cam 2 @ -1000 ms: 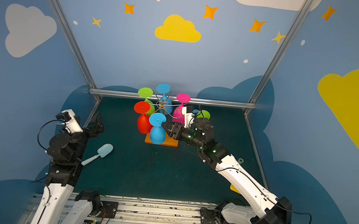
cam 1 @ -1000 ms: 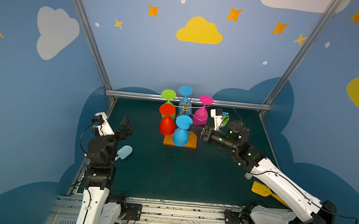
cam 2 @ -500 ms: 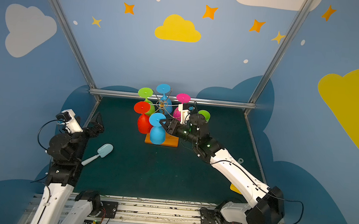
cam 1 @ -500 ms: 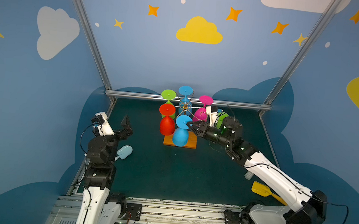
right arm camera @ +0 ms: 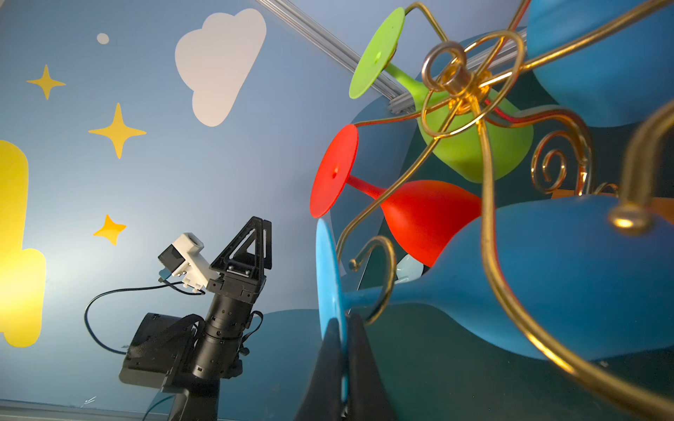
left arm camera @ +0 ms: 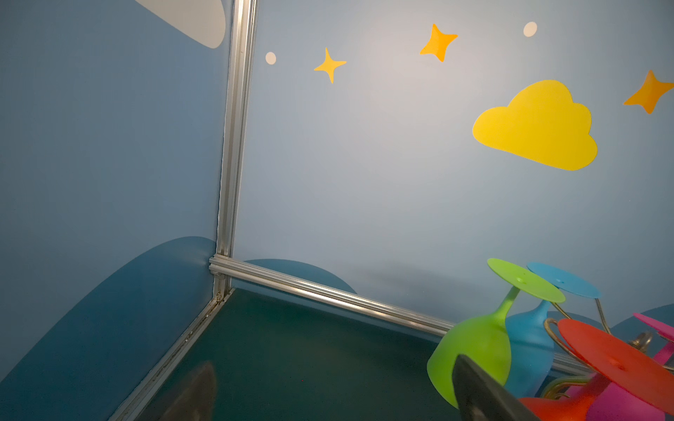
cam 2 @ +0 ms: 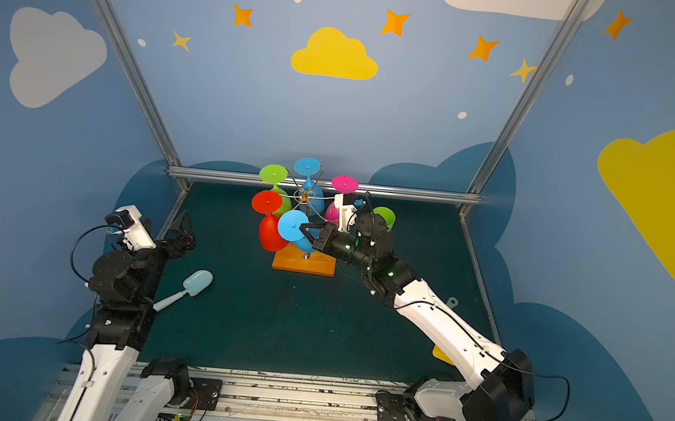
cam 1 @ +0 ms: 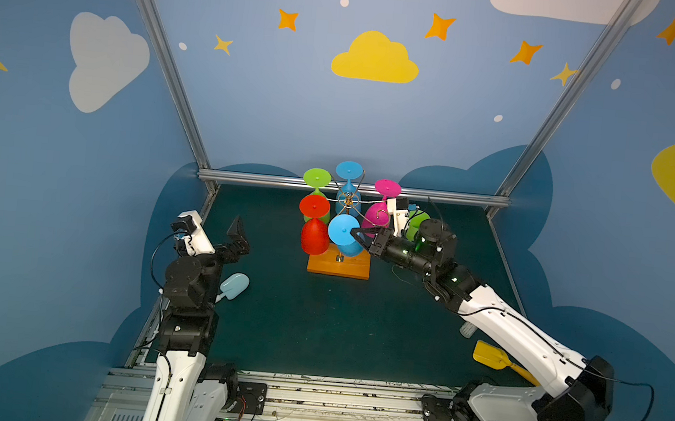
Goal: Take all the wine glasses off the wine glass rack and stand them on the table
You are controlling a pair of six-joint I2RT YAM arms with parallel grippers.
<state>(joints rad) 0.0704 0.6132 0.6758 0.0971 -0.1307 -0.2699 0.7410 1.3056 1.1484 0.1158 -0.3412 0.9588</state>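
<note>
The right gripper [cam 1: 354, 233] pinches the foot disc of the nearer blue glass [cam 1: 340, 225], which hangs bowl-down on the rack [cam 1: 335, 267], stem running down from the fingers [right arm camera: 326, 364]. The left gripper [cam 1: 239, 236] gapes wide, well apart.

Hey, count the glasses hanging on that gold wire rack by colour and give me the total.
Blue: 2, back blue glass and front blue glass
Green: 1, green glass
Red: 1, red glass
Magenta: 1, magenta glass
Total hanging on the wine glass rack: 5
The green cup beside it is not hanging, so not counted.
</note>
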